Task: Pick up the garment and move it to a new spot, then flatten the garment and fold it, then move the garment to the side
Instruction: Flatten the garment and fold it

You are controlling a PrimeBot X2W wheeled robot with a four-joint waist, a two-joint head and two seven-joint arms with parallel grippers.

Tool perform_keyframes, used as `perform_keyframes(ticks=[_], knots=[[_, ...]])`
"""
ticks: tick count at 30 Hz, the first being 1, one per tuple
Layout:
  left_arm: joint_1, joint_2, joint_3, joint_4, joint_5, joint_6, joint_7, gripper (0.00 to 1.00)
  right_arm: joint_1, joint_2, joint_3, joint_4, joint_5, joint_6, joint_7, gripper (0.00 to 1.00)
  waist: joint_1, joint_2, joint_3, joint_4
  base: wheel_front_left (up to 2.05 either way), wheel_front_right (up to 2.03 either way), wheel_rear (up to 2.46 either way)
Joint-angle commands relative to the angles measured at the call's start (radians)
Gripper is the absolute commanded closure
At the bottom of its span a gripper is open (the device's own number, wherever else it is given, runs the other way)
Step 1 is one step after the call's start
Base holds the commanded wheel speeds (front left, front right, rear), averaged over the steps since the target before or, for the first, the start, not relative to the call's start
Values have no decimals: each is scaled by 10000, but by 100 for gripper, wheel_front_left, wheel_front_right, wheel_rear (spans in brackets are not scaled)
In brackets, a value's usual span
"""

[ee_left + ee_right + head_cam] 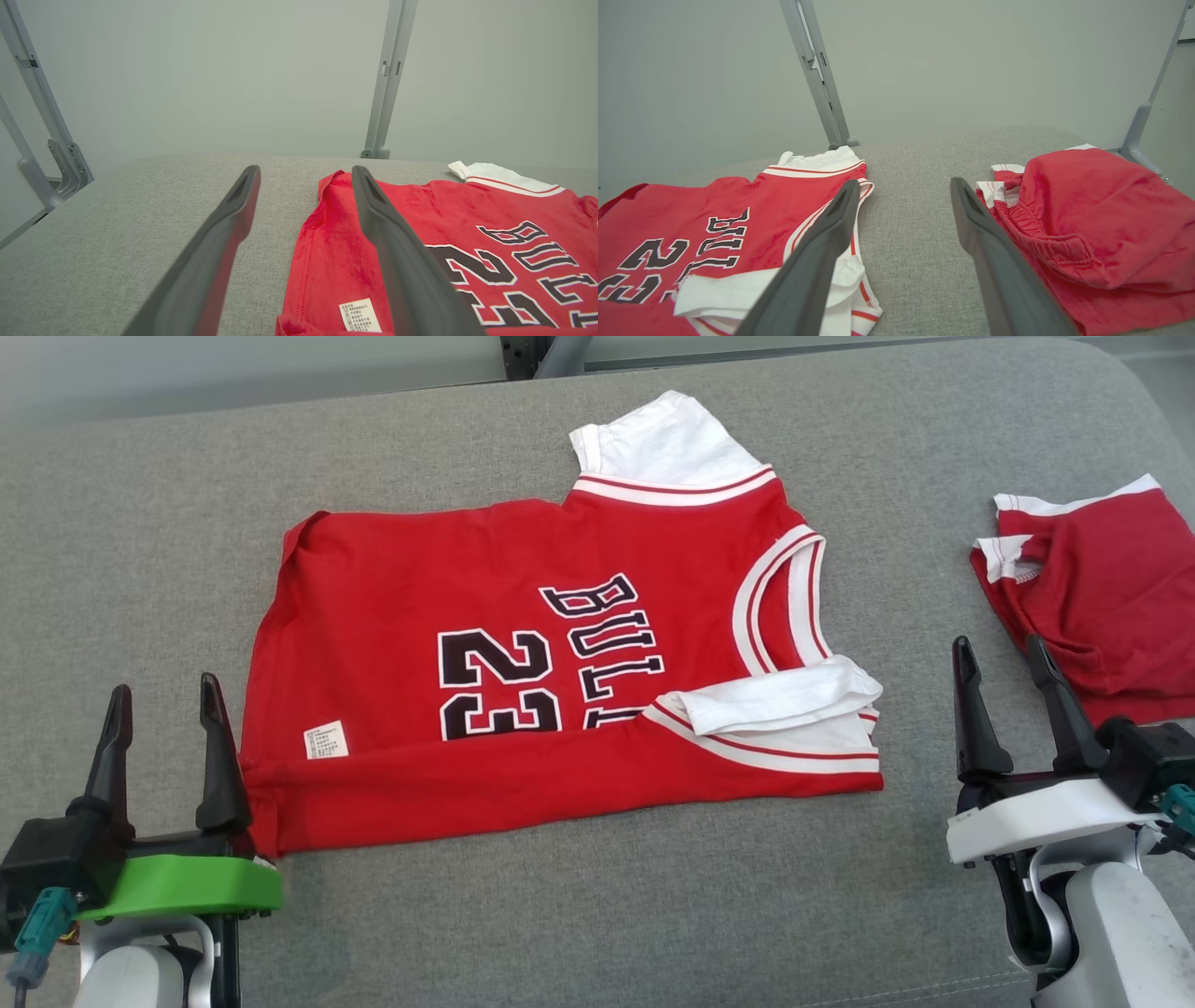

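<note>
Folding looks partly done, judging by how the cloth lies. At the lower left of the head view the left gripper (163, 686) has its fingers apart and holds nothing; its inner finger stands at the jersey's near corner, though contact I cannot tell. The jersey (523, 644) lies flat in the middle of the grey worktop (597, 915). Its near long edge is turned over in a strip, and the near sleeve (775, 700) is tucked in upon the chest. The far sleeve (663, 443) sticks out unfolded at the upper middle.

The long axis runs across the frame, with the hem (271, 644) at the left and the collar (794, 597) at the right. At the lower right the right gripper (1000, 642) has its fingers spread and empty, just beside folded red shorts (1111, 588). Further folds and the move aside appear to remain.
</note>
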Motion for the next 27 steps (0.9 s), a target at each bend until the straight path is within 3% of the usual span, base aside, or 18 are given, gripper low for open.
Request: perform_keyframes(ticks=[1,13,19,27], knots=[[-36,-21,24,186,164,-147,-28,0,84,-8,-25,79,-66,-7,-73,0,0,0,-47,8,0,0,0],[-48,-268,-614,2033,-95,-711,460,0,293,-131,477,581,-271,-7,50,0,0,0,105,62,0,0,0],[-18,-638,-812,3303,-530,-914,733,0,566,-104,1203,1291,-45,-7,170,0,0,0,265,122,0,0,0],[-518,-584,-767,4668,-1017,-1208,1334,0,-37,-103,1869,2580,439,-7,257,0,0,0,413,99,0,0,0]])
